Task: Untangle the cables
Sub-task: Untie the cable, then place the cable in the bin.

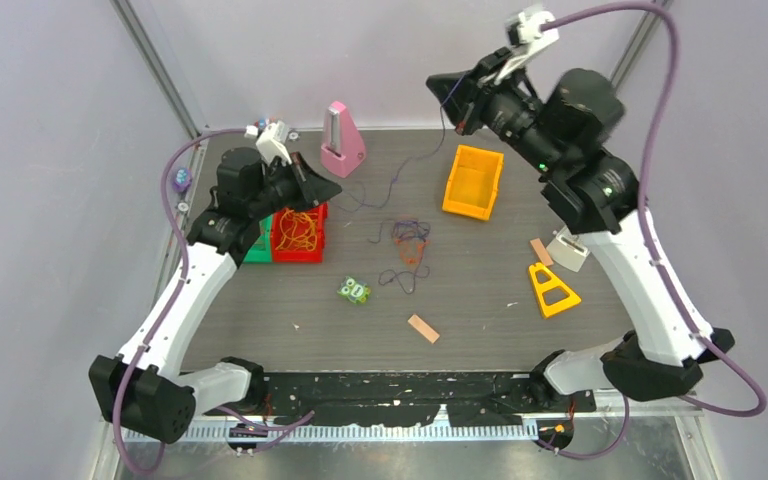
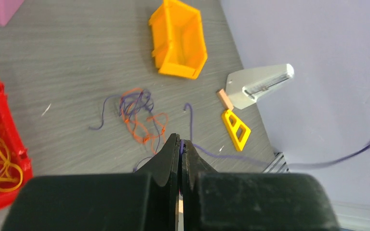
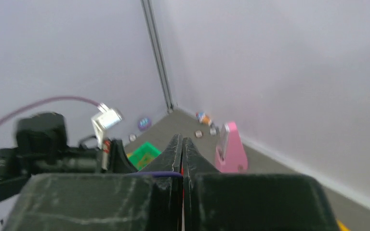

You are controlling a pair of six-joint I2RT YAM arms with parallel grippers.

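Observation:
A tangle of orange and dark purple cables (image 1: 410,245) lies mid-table, and in the left wrist view the same tangle (image 2: 137,115) sits ahead of my fingers. One loose purple cable (image 1: 397,175) stretches between both grippers. My left gripper (image 1: 326,187) hovers beside the red bin, and its jaws (image 2: 181,143) are shut on that purple strand (image 2: 231,156), which trails off right. My right gripper (image 1: 450,100) is raised high at the back; its jaws (image 3: 182,140) are shut with the purple strand (image 3: 164,174) pinched between them. Yellow-orange cables (image 1: 300,230) lie in the red bin.
A red bin (image 1: 282,252) and a green bin (image 1: 257,247) stand at the left. A pink metronome (image 1: 342,140) is at the back and an orange bin (image 1: 473,182) to its right. A white metronome (image 1: 567,250), yellow triangle (image 1: 552,290), wooden blocks (image 1: 423,328) and green toy (image 1: 354,290) lie around.

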